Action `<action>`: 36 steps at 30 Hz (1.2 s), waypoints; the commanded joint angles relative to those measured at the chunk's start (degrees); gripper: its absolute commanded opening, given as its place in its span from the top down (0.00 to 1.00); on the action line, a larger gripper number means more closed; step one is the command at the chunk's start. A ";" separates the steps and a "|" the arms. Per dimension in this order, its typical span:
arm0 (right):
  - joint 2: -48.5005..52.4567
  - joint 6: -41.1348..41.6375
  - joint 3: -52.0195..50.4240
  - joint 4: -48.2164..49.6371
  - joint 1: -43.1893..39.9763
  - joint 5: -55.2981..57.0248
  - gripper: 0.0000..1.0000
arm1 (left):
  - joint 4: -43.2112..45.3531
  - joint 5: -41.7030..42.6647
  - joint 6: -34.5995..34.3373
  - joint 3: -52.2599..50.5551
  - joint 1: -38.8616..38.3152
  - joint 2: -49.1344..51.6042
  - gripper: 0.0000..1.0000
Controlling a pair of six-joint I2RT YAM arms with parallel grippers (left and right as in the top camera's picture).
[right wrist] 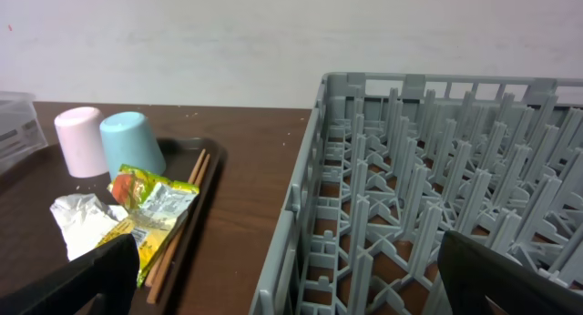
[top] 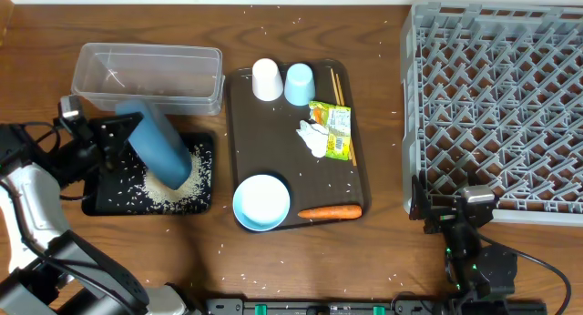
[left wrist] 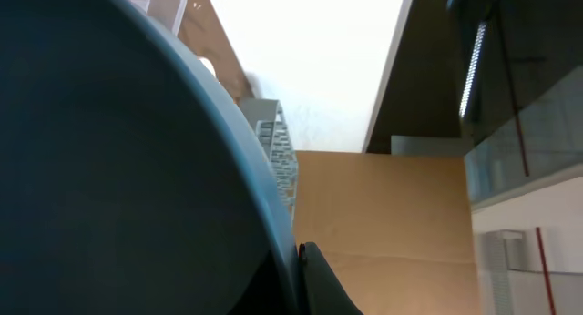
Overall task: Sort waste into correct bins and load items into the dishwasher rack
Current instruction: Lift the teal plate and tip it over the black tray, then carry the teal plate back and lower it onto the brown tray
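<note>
My left gripper (top: pixel 121 133) is shut on the rim of the large blue plate (top: pixel 160 149), holding it steeply tilted over the shallow black tray (top: pixel 102 202). A heap of white rice (top: pixel 175 189) lies on that tray under the plate's lower edge. In the left wrist view the plate (left wrist: pixel 118 169) fills the frame beside my finger (left wrist: pixel 296 269). My right gripper (top: pixel 453 211) is open and empty at the grey rack's (top: pixel 496 106) front-left corner. The clear container (top: pixel 150 74) stands behind the black tray. No brown food lump shows.
A dark brown serving tray (top: pixel 239 142) holds a white cup (top: pixel 266 78), light-blue cup (top: pixel 299 84), chopsticks (top: pixel 337 87), wrapper (top: pixel 326 128), light-blue bowl (top: pixel 261 202) and carrot (top: pixel 330 211). The right wrist view shows the rack (right wrist: pixel 428 169), cups and wrapper (right wrist: pixel 137 210). Rice grains dot the table.
</note>
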 commanded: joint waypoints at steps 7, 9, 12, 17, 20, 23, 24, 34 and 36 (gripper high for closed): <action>-0.31 0.79 -0.09 -0.22 -1.03 0.37 0.01 | -1.62 3.80 1.44 -0.17 2.56 0.11 0.94; -0.31 0.79 -0.09 -0.22 -1.03 0.37 0.01 | -2.71 3.85 2.40 -0.17 2.29 -0.15 0.94; -0.31 0.79 -0.09 -0.24 -1.03 0.37 0.01 | -4.79 3.85 5.49 -0.17 1.62 -1.22 0.94; -0.31 0.79 -0.09 -0.22 -1.03 0.37 0.01 | -7.34 3.80 7.87 -0.17 -1.09 -5.40 0.94; -0.31 0.79 -0.09 -0.22 -1.03 0.37 0.01 | -7.28 3.45 7.89 -0.17 -3.89 -9.22 0.94; -0.31 0.79 -0.09 -0.22 -1.03 0.37 0.01 | -7.28 -1.88 7.87 -0.17 -8.17 -14.05 0.94; -0.31 0.79 -0.09 -0.22 -1.03 0.37 0.01 | -7.26 -4.85 7.87 -0.17 -9.73 -15.45 0.94; -0.31 0.79 -0.09 -0.22 -1.03 0.37 0.01 | 1.01 -31.65 6.99 -0.17 -34.34 -25.07 0.94; -0.31 0.79 -0.09 -0.22 -1.03 0.37 0.01 | 3.78 -37.94 4.50 -0.17 -40.13 -24.98 0.94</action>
